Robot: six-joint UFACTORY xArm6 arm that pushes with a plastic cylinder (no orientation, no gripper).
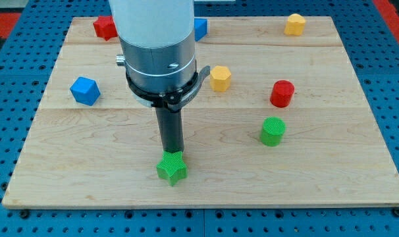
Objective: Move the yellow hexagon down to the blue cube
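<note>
You are seeing my tip [172, 153] sitting near the board's bottom edge, touching the green star [172, 168] and holding nothing. The yellow hexagon [220, 78] is lying up and rightward of it; the blue cube [85, 90] is waiting near the left edge.

A robotics lab bench; the pale wooden tabletop [357, 131] lies on a blue perforated metal base [8, 99]. Small coloured plastic blocks [273, 130] dot it.

yellow hexagon [220, 78] mid-board, well right of blue cube [85, 90] near the left edge, perhaps slightly higher
</note>
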